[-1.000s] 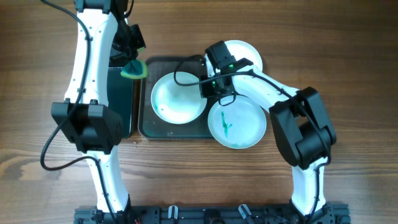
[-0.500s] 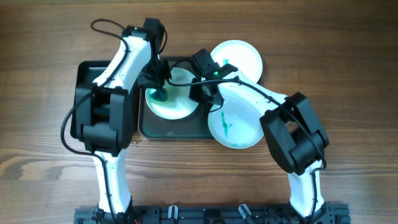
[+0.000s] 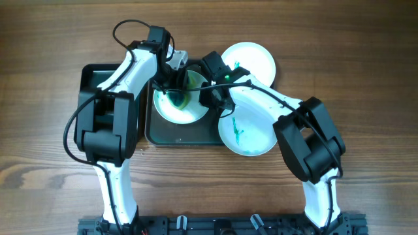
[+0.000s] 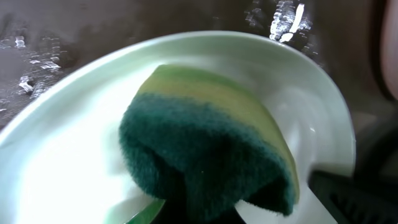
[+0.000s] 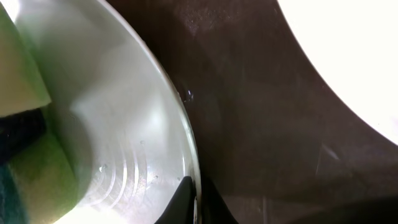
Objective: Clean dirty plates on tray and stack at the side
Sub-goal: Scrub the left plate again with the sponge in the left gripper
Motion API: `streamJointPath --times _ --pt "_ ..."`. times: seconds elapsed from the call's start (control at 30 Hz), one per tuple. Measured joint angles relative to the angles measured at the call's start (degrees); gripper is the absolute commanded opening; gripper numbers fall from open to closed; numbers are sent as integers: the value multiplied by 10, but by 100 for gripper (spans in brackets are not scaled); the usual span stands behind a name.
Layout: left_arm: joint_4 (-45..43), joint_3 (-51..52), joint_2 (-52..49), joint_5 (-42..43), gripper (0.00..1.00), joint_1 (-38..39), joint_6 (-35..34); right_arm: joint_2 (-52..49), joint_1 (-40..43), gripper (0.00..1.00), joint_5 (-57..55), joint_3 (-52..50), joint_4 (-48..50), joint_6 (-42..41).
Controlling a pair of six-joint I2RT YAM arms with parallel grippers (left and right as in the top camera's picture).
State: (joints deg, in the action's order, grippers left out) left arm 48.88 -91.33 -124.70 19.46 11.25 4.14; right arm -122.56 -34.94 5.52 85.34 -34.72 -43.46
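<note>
The first plate (image 3: 170, 113) lies inside the tray (image 3: 183, 136), filling the tray's left half. It is the only one of the three plates under work.

**Progress**
- Cleaning of the first plate is judged to be under way. Green colour shows on it around the sponge (image 3: 177, 99), so it is not yet clean.
- The second plate (image 3: 253, 57) sits at 1 o'clock from the tray centre, overlapping the tray's corner. A green smear shows on its visible part.
- The third plate (image 3: 256, 138) sits at 4 o'clock, overlapping the tray's right rim. It carries a green smear (image 3: 236, 131) and looks untouched.
- No plate is stacked at the side. Two cleanings and all stacking appear to remain.

**Tool and plate**
- The left gripper (image 3: 172, 83) comes in from 12 o'clock and is closed on the sponge. The left wrist view shows the sponge (image 4: 205, 149) squeezed at its lower end, dark scouring face outward, pressed into the bowl of the first plate (image 4: 74, 155).
- The sponge touches the plate near its centre.
- The right gripper (image 3: 210, 98) pinches the rim at the plate's 3 o'clock. The right wrist view shows its fingertips (image 5: 186, 196) either side of the rim.
</note>
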Motion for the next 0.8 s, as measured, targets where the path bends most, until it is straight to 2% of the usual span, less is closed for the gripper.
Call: streamJointPath --times 0.2,0.27,0.37,0.43,0.53,0.67,0.8 --pt "33 -7 3 -185 4 3 -179 0 -2 4 0 0 9 2" --pt "49 -7 5 -212 4 3 -204 0 -2 4 0 0 9 2" --pt "58 -7 5 -167 4 1 -163 0 -2 4 0 0 9 2" --pt "96 -7 5 -82 4 -7 -74 0 -2 4 0 0 9 2" --pt "108 -6 5 -36 4 -7 4 0 -2 4 0 0 9 2" --pt "33 -3 5 -73 4 -7 21 0 -2 4 0 -1 9 2" --pt "-32 -3 5 -163 4 -3 9 0 -2 4 0 -3 17 2"
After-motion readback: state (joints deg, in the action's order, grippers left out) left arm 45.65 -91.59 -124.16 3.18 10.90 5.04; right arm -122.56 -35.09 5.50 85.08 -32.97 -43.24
